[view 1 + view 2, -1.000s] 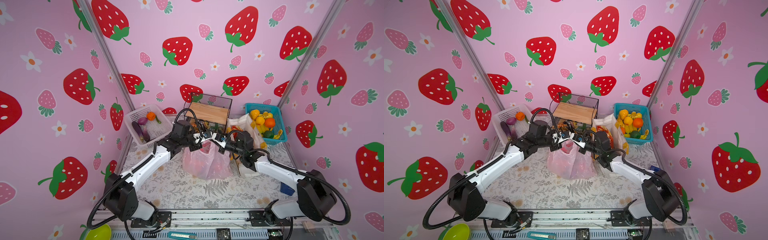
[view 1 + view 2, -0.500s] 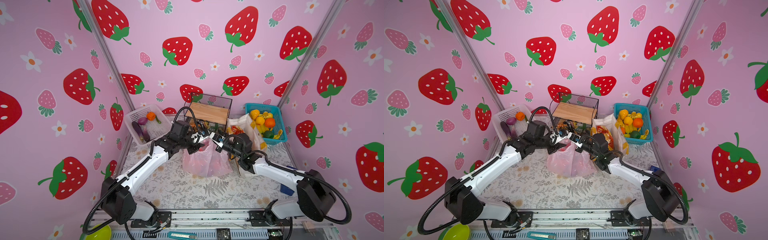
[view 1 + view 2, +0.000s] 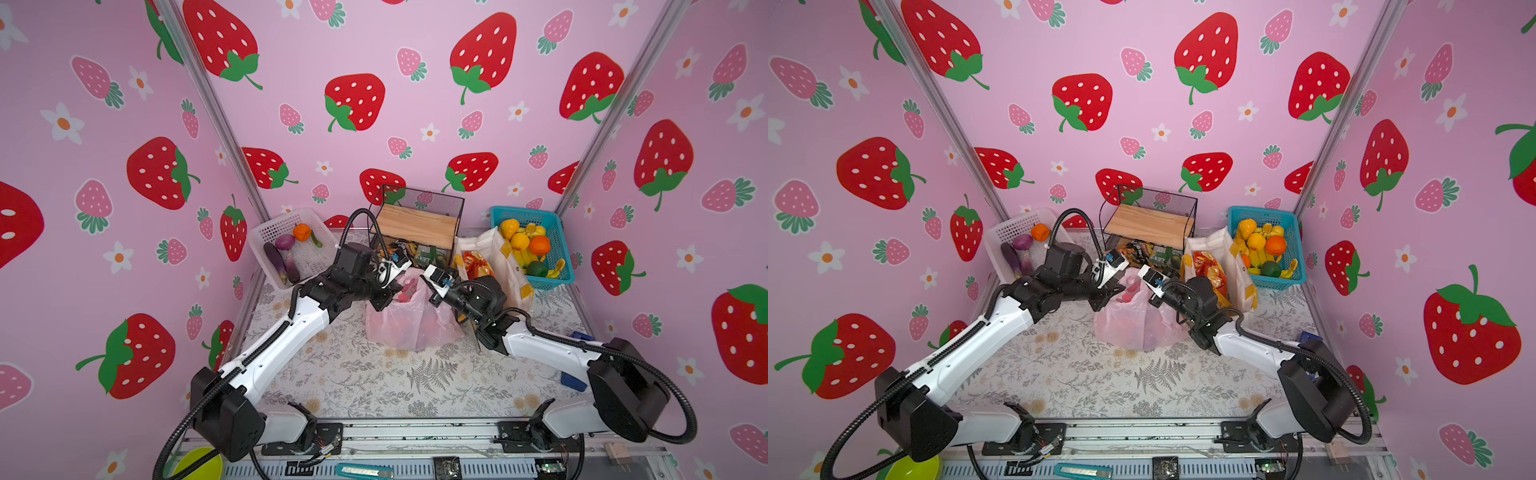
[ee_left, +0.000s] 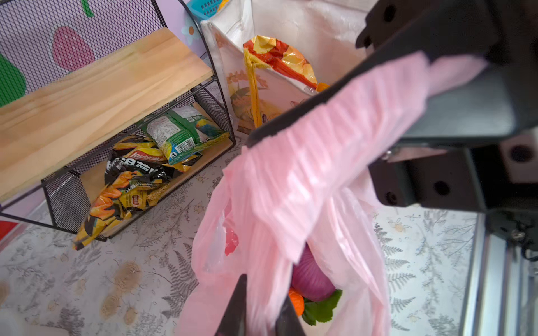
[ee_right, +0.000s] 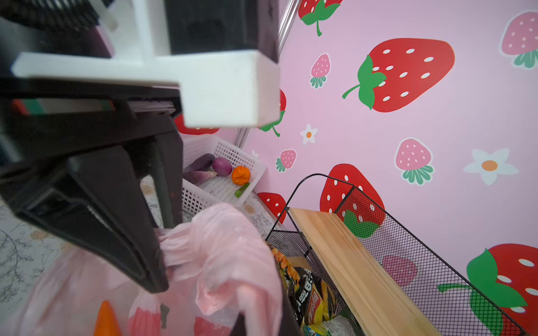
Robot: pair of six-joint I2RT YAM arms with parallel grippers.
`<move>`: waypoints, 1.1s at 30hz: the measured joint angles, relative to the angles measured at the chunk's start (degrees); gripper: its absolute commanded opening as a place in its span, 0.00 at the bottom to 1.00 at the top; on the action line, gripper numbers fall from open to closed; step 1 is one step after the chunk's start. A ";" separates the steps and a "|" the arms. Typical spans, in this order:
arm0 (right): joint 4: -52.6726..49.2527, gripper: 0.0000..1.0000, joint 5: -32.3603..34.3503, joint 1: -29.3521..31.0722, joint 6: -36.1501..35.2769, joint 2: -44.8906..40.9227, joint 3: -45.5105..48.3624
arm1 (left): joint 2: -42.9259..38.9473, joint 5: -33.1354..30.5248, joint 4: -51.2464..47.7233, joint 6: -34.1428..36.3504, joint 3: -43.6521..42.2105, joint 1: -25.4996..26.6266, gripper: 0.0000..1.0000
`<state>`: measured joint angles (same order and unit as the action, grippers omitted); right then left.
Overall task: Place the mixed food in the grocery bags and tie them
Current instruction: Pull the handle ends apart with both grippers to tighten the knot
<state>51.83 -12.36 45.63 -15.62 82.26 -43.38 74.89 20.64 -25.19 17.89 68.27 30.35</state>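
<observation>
Over the floral mat [image 3: 374,374], right fingers [image 4: 407,43] pinch the pink bag [image 3: 407,328].

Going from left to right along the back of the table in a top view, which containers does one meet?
White lattice plastic basket, black wire-mesh rack with wooden shelf, white canvas tote, blue lattice plastic basket.
</observation>
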 measured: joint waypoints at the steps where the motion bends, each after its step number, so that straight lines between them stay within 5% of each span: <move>1: 0.61 0.00 0.13 0.17 0.87 0.24 0.00 | -0.94 0.70 0.79 -1.46 -0.96 0.28 0.16; 12: 3.45 0.00 0.70 0.81 4.44 2.27 1.03 | -2.67 6.84 3.65 -6.88 -5.14 0.70 0.36; 19: 3.17 0.00 -0.44 0.76 3.37 1.99 2.54 | -4.87 6.38 -0.20 -1.62 -4.13 -4.00 0.45; 26: 2.89 0.00 -2.40 0.76 3.13 0.90 2.54 | -4.96 6.43 0.33 6.88 -1.07 -10.58 0.39; 33: 2.36 0.00 -4.26 0.76 3.41 0.90 2.54 | 2.99 10.91 2.25 18.01 1.01 -11.13 0.38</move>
<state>54.19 -16.62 46.39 -12.21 83.15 -40.84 77.89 31.55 -22.94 35.90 69.28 19.22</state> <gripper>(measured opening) 0.045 0.379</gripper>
